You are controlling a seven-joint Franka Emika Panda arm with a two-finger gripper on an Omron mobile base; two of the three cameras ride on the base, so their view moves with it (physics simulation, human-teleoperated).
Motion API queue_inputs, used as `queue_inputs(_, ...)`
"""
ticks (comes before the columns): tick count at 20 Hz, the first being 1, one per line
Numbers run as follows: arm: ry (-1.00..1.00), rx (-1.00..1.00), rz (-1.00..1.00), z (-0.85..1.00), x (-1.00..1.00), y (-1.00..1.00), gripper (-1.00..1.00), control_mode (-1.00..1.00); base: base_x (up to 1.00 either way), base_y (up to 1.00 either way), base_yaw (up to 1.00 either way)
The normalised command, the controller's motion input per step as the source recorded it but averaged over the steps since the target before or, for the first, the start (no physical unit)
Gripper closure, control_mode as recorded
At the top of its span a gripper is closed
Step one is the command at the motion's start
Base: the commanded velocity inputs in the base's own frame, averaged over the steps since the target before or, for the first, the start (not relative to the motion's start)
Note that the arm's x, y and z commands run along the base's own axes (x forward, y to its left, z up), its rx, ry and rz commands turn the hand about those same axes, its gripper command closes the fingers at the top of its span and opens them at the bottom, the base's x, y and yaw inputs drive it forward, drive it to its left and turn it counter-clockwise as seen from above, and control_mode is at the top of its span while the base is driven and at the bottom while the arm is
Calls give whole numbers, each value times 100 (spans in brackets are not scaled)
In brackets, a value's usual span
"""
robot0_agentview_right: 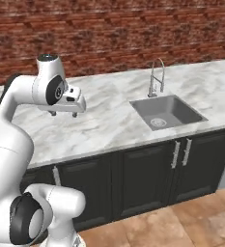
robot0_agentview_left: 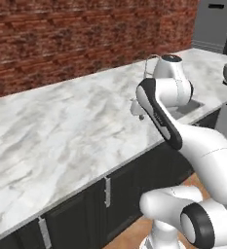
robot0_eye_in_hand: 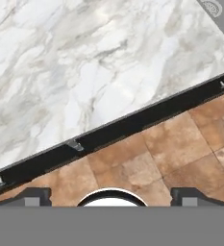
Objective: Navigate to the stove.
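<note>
Stove is not sighted from here; sink (robot0_agentview_right: pixel 168 112) and bare marble counter (robot0_agentview_left: pixel 61 126) are faced. Gripper (robot0_agentview_right: pixel 64 113) is held spread, empty, above floor in front of counter. Risk: base is driven the wrong way, or arm clips faucet (robot0_agentview_right: pixel 156 77).

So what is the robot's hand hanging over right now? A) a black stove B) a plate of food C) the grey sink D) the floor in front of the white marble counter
D: the gripper hangs above the floor in front of the white marble counter, well to the left of the recessed grey sink basin.
</note>
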Motion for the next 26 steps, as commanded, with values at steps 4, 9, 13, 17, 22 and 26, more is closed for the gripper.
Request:
queue_inputs(4, 0, 0, 0, 0, 0, 0, -100, 100, 0, 0, -75)
queue_inputs(9, 0, 0, 0, 0, 0, 0, -100, 100, 0, 0, -74)
queue_inputs(13, 0, 0, 0, 0, 0, 0, -100, 100, 0, 0, -72)
queue_inputs(17, 0, 0, 0, 0, 0, 0, -100, 100, 0, 0, -73)
queue_inputs(22, 0, 0, 0, 0, 0, 0, -100, 100, 0, -3, -77)
queue_inputs(26, 0, 0, 0, 0, 0, 0, -100, 100, 0, 0, -78)
